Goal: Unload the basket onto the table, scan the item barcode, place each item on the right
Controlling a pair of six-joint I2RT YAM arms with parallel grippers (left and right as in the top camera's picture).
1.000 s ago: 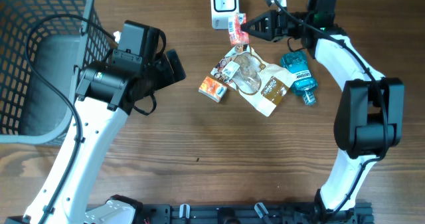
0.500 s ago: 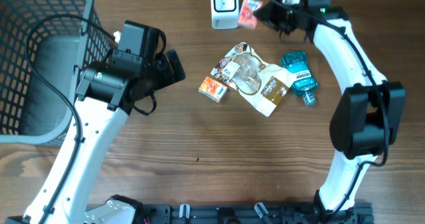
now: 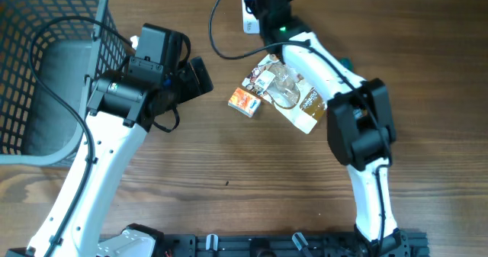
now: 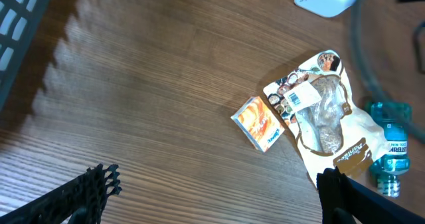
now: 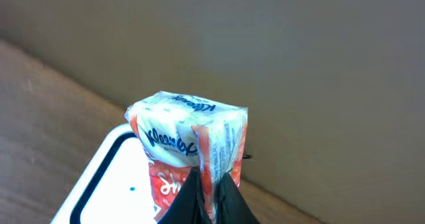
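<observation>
2 claws: right claw (image 5: 211,192) is clamped on the tissue pack (image 5: 189,147) by its seam, mid-frame in the right wrist view, over the white scanner (image 5: 99,184); left claw (image 4: 219,191) gapes empty. The pack is probably light, soft and crushable, best held at the seam.

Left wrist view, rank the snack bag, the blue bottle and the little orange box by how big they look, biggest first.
1. snack bag, clearly the largest.
2. blue bottle, longer than the box.
3. orange box, though it is not far off the bottle.
</observation>
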